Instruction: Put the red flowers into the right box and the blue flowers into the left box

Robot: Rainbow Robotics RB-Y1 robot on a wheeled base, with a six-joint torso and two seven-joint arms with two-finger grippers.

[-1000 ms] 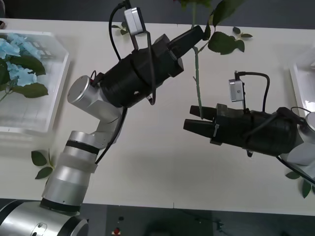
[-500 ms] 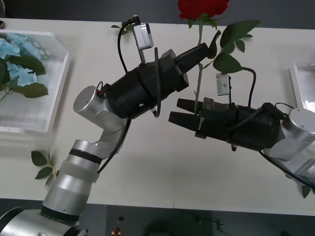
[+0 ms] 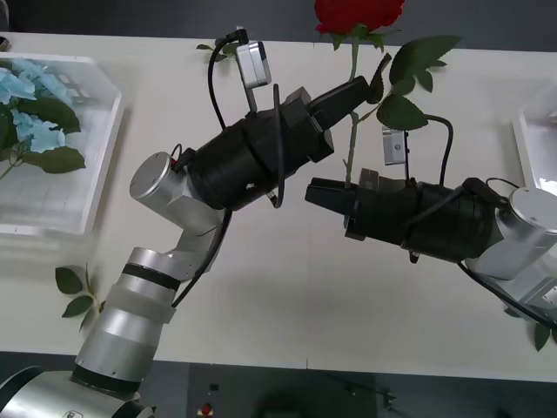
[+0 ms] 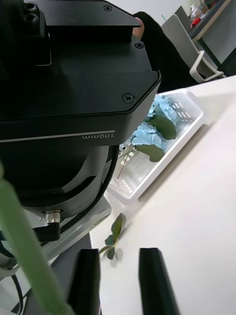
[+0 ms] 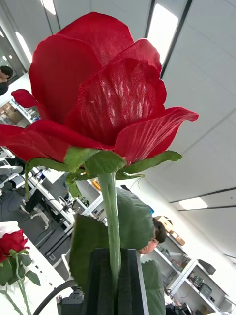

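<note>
1. R gripper (image 3: 324, 193), nearest the robot, sits around the lower end of the rose stem (image 3: 351, 144). Half a sec ago its fingers were splayed either side of the stem. It has since stayed in place and nearly closed around the stem. In the R wrist view its fingers are slightly apart w/ nothing between the tips, and the stem passes through the gap close to the palm.
2. L gripper (image 3: 355, 90) is clamped on the stem higher up, just above where the leaves branch off. The L wrist view shows the stem pinched between the closed fingers (image 5: 115, 261).
3. The rose (image 3: 359, 13) is upright, off the table, bloom at the far edge. A sec ago the bloom was out of frame above. L arm has since brought it down, and it hasn't moved in the last half sec.
4. Meaning, as I read it: a handover L to R is being set up, since the rose is bound for the R box. R hasn't gripped yet, so the pass isn't done.
5. L box (image 3: 100, 165), well left of the stem, holds blue flowers (image 3: 26, 104) w/ broad leaves bunched at its far-left end. The rest of its floor is bare.
6. R box (image 3: 529, 152), well right of the stem, shows just a rim sliver. Can't tell contents.
</note>
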